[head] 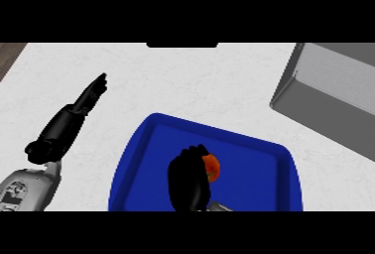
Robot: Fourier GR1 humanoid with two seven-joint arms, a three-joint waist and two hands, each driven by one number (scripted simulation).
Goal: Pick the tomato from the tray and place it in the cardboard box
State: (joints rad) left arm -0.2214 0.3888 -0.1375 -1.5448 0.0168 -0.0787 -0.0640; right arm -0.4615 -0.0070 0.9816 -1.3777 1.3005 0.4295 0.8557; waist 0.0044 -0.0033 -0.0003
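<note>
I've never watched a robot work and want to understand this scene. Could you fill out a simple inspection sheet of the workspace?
Surface: pale speckled stone-like counter.
Job's things: round red-orange tomato in the blue rectangular plastic tray; grey cardboard box at far right.
Hands: right hand curled beside the tomato, partly hiding it; left hand open with straight fingers, resting at left, off the tray.
Cables: nothing seen.
Surroundings: brown strip at the far left corner.
</note>
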